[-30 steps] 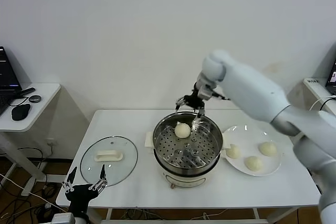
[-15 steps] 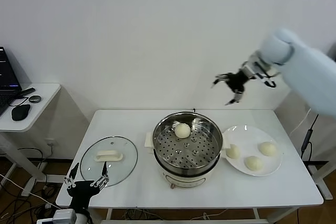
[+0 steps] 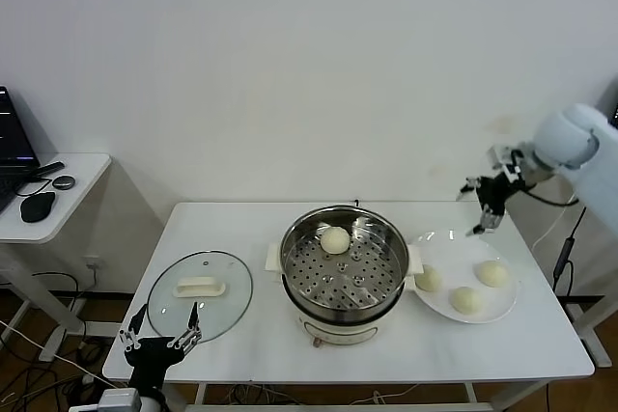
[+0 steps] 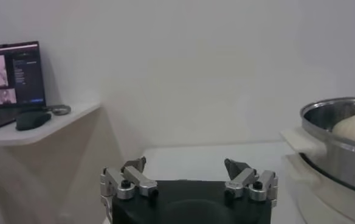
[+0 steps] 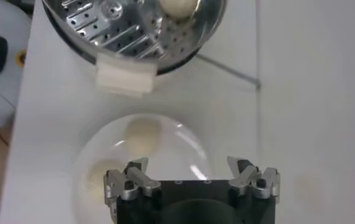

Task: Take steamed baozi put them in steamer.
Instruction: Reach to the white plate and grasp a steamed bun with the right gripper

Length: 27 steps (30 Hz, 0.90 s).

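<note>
The steel steamer (image 3: 340, 288) stands mid-table with one baozi (image 3: 335, 239) on its perforated tray. Three more baozi (image 3: 428, 279) (image 3: 466, 300) (image 3: 492, 273) lie on the white plate (image 3: 457, 246) to its right. My right gripper (image 3: 475, 209) hangs open and empty above the plate's far edge. In the right wrist view its jaws (image 5: 191, 170) stand wide over the plate (image 5: 183, 146), with a baozi (image 5: 142, 133) below and the steamer (image 5: 104, 27) beyond. My left gripper (image 3: 159, 332) waits open off the table's front left corner; from there the steamer (image 4: 338, 143) shows to one side.
A round glass lid (image 3: 227, 306) with a cream handle (image 3: 199, 286) lies on the table left of the steamer. A side table with a mouse (image 3: 39, 206) stands at far left. The wall is close behind the table.
My right gripper has left the steamer, swung up and right, then come down over the plate's far side. The baozi stays in the steamer. The left arm has barely moved.
</note>
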Motion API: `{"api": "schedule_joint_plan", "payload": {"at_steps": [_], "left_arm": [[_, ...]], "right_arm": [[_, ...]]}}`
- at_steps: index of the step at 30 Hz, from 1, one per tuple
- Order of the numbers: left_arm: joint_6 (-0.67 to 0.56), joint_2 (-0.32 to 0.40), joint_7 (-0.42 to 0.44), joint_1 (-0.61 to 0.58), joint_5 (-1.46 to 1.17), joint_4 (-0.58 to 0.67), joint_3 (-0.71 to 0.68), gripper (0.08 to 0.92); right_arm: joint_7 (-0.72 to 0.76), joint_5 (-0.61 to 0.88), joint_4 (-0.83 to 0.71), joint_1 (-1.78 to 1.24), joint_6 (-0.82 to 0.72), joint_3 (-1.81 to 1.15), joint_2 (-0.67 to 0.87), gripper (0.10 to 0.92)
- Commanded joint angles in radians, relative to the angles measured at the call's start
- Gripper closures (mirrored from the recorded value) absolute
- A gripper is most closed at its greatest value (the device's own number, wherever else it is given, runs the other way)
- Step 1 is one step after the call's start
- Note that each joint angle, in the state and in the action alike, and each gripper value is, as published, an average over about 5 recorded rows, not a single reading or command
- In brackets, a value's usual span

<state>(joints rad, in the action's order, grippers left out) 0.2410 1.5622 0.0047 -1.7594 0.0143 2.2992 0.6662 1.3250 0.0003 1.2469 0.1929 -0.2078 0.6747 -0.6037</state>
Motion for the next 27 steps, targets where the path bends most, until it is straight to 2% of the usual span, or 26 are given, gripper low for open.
{"api": "schedule_joint_plan", "payload": {"at_steps": [1, 8, 14, 27], "left_arm": [[0.006, 0.0, 0.004, -0.002, -0.002, -0.004, 0.005, 0.177], [0.006, 0.006, 0.002, -0.006, -0.001, -0.019, 0.008, 0.177], [0.005, 0.006, 0.0, -0.014, 0.0, -0.021, 0.008, 0.177], [0.002, 0.009, -0.008, -0.034, 0.003, -0.017, 0.007, 0.177]], "right_arm": [[0.005, -0.094, -0.065, -0.227, -0.065, -0.1, -0.073, 0.203], [0.003, -0.199, -0.128, -0.286, -0.01, -0.124, -0.17, 0.203], [-0.082, -0.286, -0.208, -0.324, 0.05, -0.171, -0.246, 0.203], [-0.096, -0.377, -0.298, -0.351, 0.116, -0.223, -0.314, 0.203]]}}
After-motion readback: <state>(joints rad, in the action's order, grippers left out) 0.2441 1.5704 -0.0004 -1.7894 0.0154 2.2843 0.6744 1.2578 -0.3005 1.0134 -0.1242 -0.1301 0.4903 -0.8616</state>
